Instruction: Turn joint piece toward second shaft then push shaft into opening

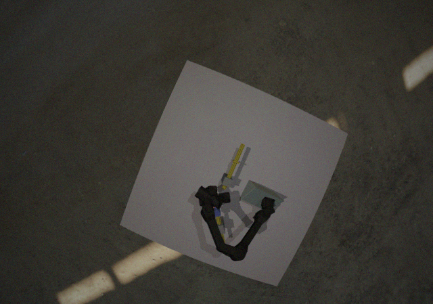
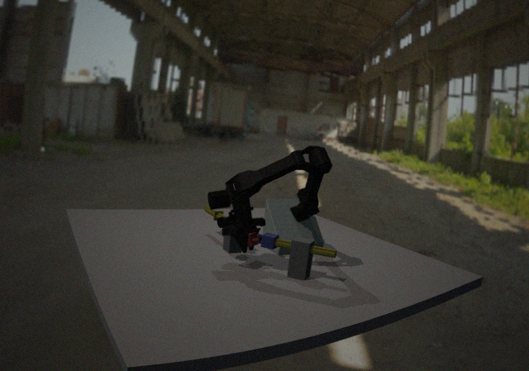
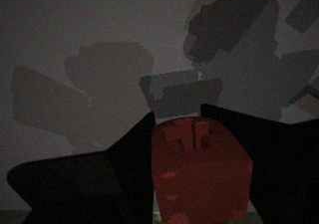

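My gripper point(image 3: 177, 112) is shut on the red joint piece point(image 3: 201, 169) point(image 2: 253, 240), with one dark finger against each side of it. The blue part point(image 2: 269, 240) point(image 1: 217, 212) sits beside the joint piece, on the end of the fixed yellow shaft point(image 2: 326, 251) point(image 1: 218, 221). That shaft runs through a grey block point(image 2: 300, 259). The second yellow shaft point(image 1: 235, 161) point(image 2: 209, 210) passes through the other grey block point(image 2: 231, 245) at an angle to the first. Its near end point(image 1: 224, 187) shows close to the gripper. The direction of the joint piece's opening is hard to tell.
A pale green-grey sloped block point(image 1: 256, 193) point(image 2: 280, 215) stands beside the shafts, with the arm's base point(image 1: 267, 203) point(image 2: 304, 211) at it. The arm reaches over the fixed shaft. Everything stands on a pale square board point(image 1: 195, 101) point(image 2: 170, 316).
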Robot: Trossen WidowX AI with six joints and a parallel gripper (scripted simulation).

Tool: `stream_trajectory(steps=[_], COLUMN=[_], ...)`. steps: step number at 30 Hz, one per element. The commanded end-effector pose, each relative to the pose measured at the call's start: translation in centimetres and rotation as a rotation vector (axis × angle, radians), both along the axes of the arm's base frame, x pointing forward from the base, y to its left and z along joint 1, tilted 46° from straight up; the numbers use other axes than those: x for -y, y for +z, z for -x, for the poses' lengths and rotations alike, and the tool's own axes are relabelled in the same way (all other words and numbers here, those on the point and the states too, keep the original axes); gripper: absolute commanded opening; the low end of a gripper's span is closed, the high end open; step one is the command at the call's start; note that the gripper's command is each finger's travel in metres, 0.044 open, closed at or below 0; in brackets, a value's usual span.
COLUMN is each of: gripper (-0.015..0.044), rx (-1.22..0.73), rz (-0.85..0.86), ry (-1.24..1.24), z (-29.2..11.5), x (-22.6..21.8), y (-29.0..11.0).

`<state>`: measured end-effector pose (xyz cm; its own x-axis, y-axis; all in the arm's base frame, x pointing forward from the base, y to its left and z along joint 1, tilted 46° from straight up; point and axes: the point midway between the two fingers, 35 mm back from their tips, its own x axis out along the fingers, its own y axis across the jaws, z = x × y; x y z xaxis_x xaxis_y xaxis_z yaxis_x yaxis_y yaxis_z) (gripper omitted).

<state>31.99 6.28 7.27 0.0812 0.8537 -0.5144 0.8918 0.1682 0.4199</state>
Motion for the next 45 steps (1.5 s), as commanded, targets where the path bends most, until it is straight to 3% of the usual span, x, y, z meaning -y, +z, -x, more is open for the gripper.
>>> stream_trajectory(steps=[1, 35, 45], gripper=[0.0000, 0.0000, 0.0000], rx=[-0.015, -0.366, -0.381], rz=[0.009, 0.226, 0.233], ry=[-0.020, -0.429, -0.443], z=[0.1, 2.5, 2.6], x=[0.1, 1.3, 1.3], y=[0.0, 0.2, 0.2])
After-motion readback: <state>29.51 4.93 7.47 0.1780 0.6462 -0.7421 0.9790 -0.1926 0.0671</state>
